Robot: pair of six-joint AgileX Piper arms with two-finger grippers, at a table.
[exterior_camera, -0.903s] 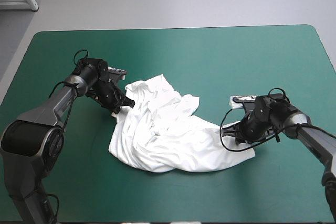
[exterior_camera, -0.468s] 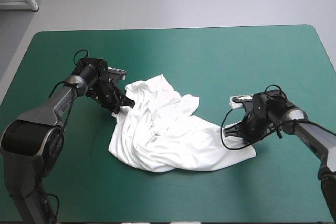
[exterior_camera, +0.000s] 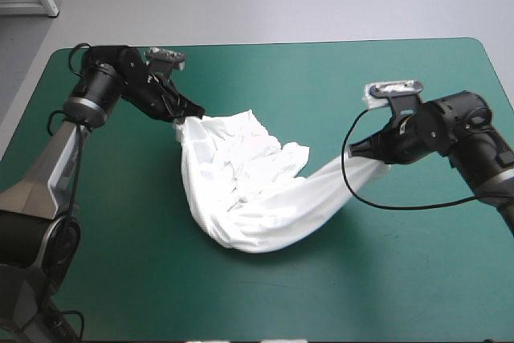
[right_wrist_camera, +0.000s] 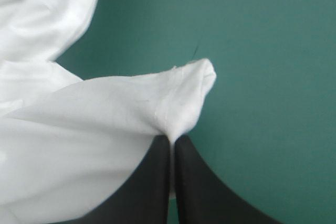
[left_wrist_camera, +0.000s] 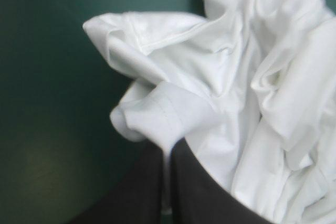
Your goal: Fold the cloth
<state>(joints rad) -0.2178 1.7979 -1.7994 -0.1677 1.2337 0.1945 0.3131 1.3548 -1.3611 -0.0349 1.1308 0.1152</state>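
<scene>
Left fingers (left_wrist_camera: pixel 144 192) and right fingers (right_wrist_camera: pixel 202 187) are each clamped on a thin T-shirt (exterior_camera: pixel 241 198) edge; it hangs between them, belly on the tabletop (exterior_camera: pixel 385 279). Tug harder, a pinch might slip.

T-shirt (left_wrist_camera: pixel 226 77) runs off edge in 2 wrist views; pinched hems hidden inside left gripper (left_wrist_camera: pixel 169 156), right gripper (right_wrist_camera: pixel 172 145).

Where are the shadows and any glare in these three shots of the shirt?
High view: the T-shirt throws a soft shadow on the teal-green cover along its near edge, no glare. Left wrist view: a dim pale sheen on the cover beside the jaws of the left gripper. Right wrist view: cover evenly lit, soft shade on the T-shirt's folds by the right gripper.
</scene>
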